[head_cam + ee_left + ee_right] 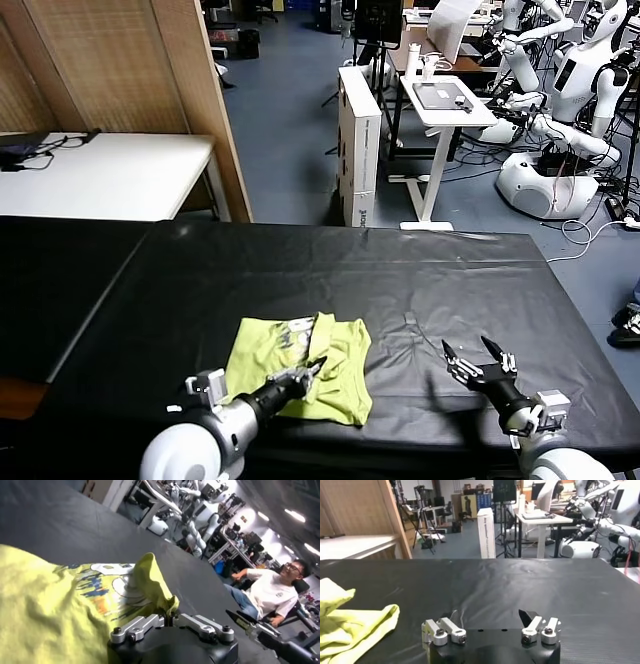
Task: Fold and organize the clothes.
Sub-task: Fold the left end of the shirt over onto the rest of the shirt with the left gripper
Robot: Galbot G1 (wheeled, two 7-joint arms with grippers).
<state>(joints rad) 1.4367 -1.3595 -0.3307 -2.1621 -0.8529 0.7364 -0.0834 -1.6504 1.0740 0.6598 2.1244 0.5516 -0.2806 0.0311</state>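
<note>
The T-shirt [300, 368] lies partly folded on the black bench [420, 290], toward the robot's left near the front edge. The left end effector [312, 369] sits over the shirt's middle with its jaws pinched on a raised fold of the fabric, probably to carry that layer across for the next fold. The right end effector [478, 360] waits spread wide above bare bench, well apart from the shirt, holding nothing.

A: What colour is the T-shirt [300, 368]?
B: Lime yellow-green, with a white, blue and orange print patch showing near its folded-over edge.
A: And under the shirt?
B: A plain black table cover [420, 290], slightly glossy.
A: Beyond the cover?
B: A blue-grey floor [290, 120].
</note>
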